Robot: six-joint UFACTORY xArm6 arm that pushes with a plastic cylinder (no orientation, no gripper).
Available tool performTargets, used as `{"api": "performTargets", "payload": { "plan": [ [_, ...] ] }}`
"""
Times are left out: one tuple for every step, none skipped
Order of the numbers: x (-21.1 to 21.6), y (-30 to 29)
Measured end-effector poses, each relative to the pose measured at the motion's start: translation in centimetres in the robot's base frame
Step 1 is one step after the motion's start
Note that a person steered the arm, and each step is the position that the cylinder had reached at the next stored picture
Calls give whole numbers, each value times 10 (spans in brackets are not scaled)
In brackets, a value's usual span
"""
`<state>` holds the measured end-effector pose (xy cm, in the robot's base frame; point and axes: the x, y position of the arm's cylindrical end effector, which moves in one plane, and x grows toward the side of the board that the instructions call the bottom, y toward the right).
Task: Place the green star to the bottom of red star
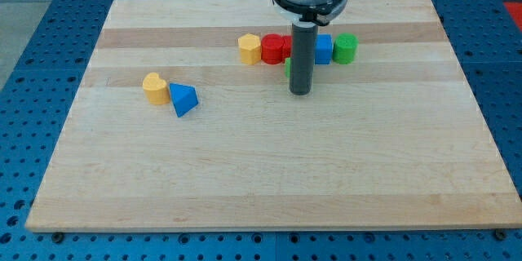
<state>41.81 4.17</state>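
Note:
My tip (300, 92) rests on the wooden board (245, 179) just below a row of blocks near the view's top. Only a thin green sliver (288, 68) shows at the rod's left edge; it looks like the green star, mostly hidden behind the rod. A red block (275, 49), its shape hard to make out, sits just above and left of that sliver, in the row. My tip is slightly below and right of the sliver.
The row also holds a yellow hexagon (249, 49) at its left, a blue block (324, 49) and a green cylinder (346, 48) at its right. A yellow block (155, 88) and a blue triangle (184, 99) sit together at the view's left.

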Motion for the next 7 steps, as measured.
{"api": "performTargets", "payload": {
  "plan": [
    [0,-3],
    [0,-7],
    [3,-8],
    [32,-22],
    [64,-35],
    [75,-42],
    [75,-42]
  ]
}}
